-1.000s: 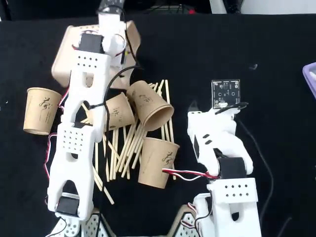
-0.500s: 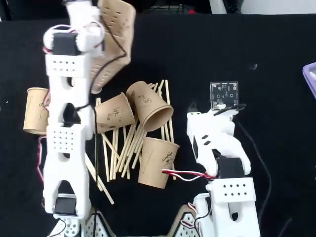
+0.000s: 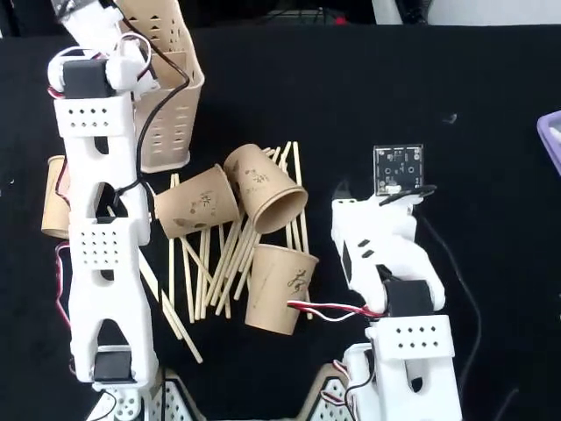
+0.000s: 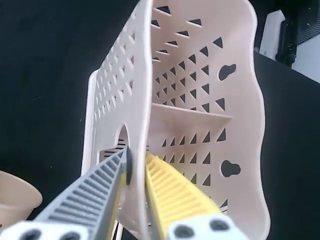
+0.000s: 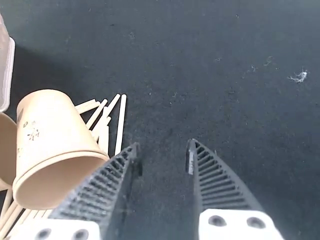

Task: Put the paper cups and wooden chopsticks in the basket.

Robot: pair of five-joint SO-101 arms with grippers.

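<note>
A: Well, where was the basket [image 3: 171,114] at that moment?

B: At the far left of the table [image 3: 368,79], behind the pile, held by the left gripper [image 4: 135,162]. Its two fingers were pinched on the basket's side wall, the grey one outside and the yellow one inside, right at a cut-out in the wall.

A: Why grip it by the wall?

B: My guess is that the thin perforated wall was the only part narrow enough for those jaws. Holding it there would also let the arm tip and steer the whole thing. It looked tilted, with its open mouth turned toward the wrist camera and a divider [image 4: 190,112] across the inside. Whether its base touched the table, I couldn't tell.

A: And the goods?

B: None inside that I could see. Three paper cups [image 3: 267,186] lay on their sides over the spread chopsticks [image 3: 210,272] in the middle. A fourth cup [image 3: 53,197] lay at the left, half hidden by the arm.

A: The other arm?

B: The right gripper [image 5: 162,155] hung well above bare table just beside the pile, fingers apart with nothing between them. The nearest cup's open mouth was close by. I'd judge it was placed there to take a cup once the basket stood within reach.
</note>
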